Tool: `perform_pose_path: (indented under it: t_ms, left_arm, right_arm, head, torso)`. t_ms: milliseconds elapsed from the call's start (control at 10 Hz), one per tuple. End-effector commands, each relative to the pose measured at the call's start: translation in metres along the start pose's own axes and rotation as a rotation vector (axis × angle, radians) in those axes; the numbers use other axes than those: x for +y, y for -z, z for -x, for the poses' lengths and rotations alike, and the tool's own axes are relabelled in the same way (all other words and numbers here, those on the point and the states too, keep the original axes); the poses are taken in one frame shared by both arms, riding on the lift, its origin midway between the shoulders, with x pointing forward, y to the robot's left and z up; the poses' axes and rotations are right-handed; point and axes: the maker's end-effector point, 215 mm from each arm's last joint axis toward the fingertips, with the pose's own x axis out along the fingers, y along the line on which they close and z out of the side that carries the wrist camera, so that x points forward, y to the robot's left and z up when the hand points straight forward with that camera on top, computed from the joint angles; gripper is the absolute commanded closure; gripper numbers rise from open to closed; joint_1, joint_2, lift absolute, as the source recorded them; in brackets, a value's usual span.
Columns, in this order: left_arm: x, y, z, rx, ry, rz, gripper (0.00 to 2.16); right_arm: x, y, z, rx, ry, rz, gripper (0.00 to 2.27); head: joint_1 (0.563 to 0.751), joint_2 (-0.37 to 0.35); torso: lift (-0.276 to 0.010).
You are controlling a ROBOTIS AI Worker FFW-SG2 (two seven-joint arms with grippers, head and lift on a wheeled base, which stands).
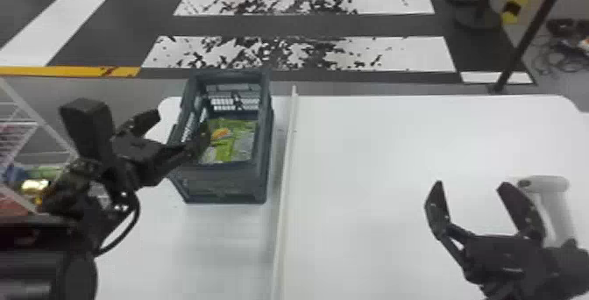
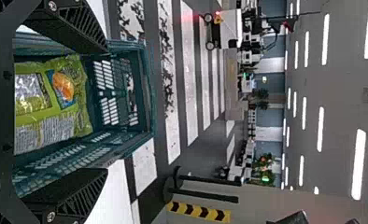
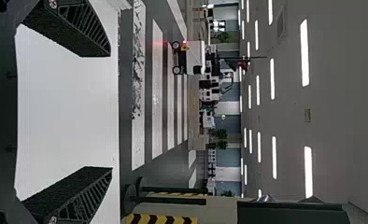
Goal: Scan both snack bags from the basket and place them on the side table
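Observation:
In the head view my left gripper is open at the left side of the dark basket, one finger reaching over its rim. A green snack bag lies inside; whether a second is under it I cannot tell. In the left wrist view the left gripper has its fingers wide apart, with the basket and the green bag between and beyond them. My right gripper stands open above the right table, holding nothing, as the right gripper also shows in the right wrist view.
A white scanner stands beside the right gripper. A raised white divider runs between basket and right tabletop. A wire rack with packages is at the far left. Dark posts stand behind the table.

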Motion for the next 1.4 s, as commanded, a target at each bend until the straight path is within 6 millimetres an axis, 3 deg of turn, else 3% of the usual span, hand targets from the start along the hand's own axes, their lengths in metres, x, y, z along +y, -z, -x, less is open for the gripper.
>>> perform_pose_path:
  t_ms: [0, 100, 300, 500, 900, 1300]
  left_arm:
    - [0.02, -0.009, -0.017, 0.034, -0.009, -0.063, 0.09]
    - [0.025, -0.013, -0.033, 0.057, 0.008, -0.115, 0.09]
    - [0.031, -0.002, -0.066, 0.131, 0.042, -0.209, 0.09]
    - [0.038, 0.016, -0.083, 0.204, 0.066, -0.295, 0.09]
    - [0.013, 0.037, -0.114, 0.318, 0.258, -0.446, 0.09]
    - [0.002, 0.069, -0.137, 0.435, 0.327, -0.542, 0.09]
  right_arm:
    - [0.0, 0.002, 0.002, 0.006, 0.001, -0.001, 0.05]
    - [0.0, 0.004, 0.004, 0.01, 0.001, -0.001, 0.06]
    - [0.001, 0.006, 0.007, 0.018, -0.001, 0.006, 0.06]
    - [0.003, 0.008, 0.008, 0.024, -0.006, 0.012, 0.06]
    - [0.008, 0.01, 0.006, 0.033, -0.014, 0.014, 0.06]
    - [0.008, 0.01, 0.004, 0.033, -0.015, 0.014, 0.07]
  head:
    - [0.695, 0.117]
    - [0.695, 0.127]
    - [0.695, 0.131]
    - [0.695, 0.13]
    - [0.695, 0.122]
    - [0.695, 0.106]
  torso:
    - [-0.075]
    - [-0.075]
    - [-0.075]
    - [-0.075]
    - [-0.075]
    - [-0.075]
